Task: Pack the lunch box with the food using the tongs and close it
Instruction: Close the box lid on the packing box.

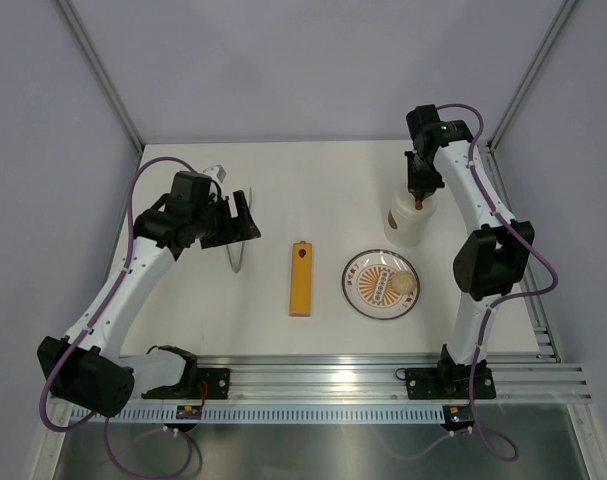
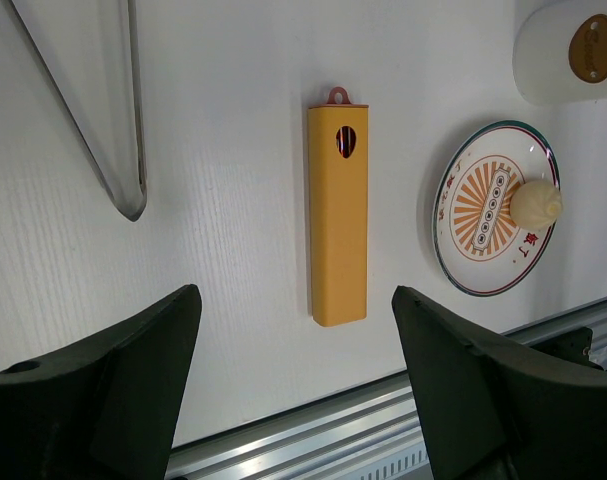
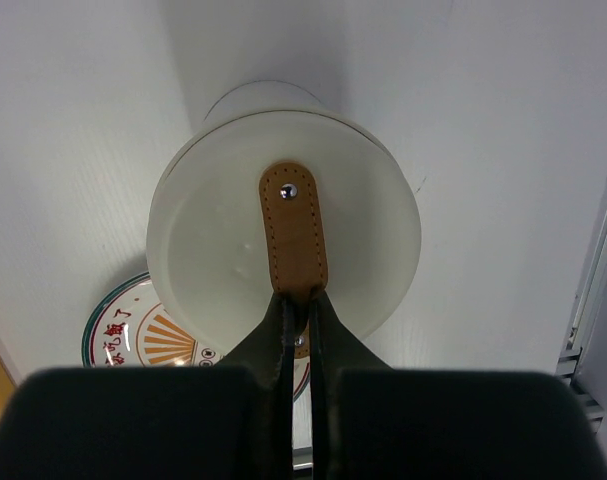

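Right jaws clenched on tall white tub (image 1: pixel 410 228) by brown leather tab (image 3: pixel 294 230) — skewed pull could topple it; left jaws released.

The left gripper (image 1: pixel 245 222) hangs over slim grey metal tongs (image 1: pixel 240 262); a long flat orange bar (image 1: pixel 300 278) lies between them and a round patterned plate (image 1: pixel 355 290) bearing a pale beige ball (image 1: pixel 399 285). The right gripper (image 1: pixel 420 192) meets the top of a tall white cylindrical tub (image 1: pixel 408 228).

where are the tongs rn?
Left wrist view, top left: tongs lie left of the orange bar, ahead of the open left fingers.
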Controlling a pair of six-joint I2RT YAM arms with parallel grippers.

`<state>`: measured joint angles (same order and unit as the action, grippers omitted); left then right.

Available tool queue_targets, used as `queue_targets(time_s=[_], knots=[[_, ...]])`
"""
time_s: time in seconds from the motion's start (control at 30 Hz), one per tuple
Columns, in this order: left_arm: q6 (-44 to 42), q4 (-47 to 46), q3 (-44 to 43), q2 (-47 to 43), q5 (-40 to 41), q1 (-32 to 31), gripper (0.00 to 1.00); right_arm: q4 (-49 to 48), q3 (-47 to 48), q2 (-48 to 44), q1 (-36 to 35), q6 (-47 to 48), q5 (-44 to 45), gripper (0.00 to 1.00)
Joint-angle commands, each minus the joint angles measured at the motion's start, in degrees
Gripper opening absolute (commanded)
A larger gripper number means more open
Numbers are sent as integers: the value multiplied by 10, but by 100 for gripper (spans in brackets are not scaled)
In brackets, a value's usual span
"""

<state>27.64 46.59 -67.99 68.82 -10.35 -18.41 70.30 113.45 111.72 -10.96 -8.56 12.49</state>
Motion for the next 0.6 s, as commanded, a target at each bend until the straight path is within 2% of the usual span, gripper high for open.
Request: queue_targets(time_s=[0.0, 0.47, 0.57], knots=[[-2, -25, 1, 3, -12, 2, 81, -11, 4, 2, 2, 13, -6, 0], [-6, -24, 1, 6, -12, 1, 81, -30, -40, -8, 2, 3, -16, 0], [-6, -24, 1, 5, -12, 1, 81, -32, -43, -16, 2, -1, -15, 6]])
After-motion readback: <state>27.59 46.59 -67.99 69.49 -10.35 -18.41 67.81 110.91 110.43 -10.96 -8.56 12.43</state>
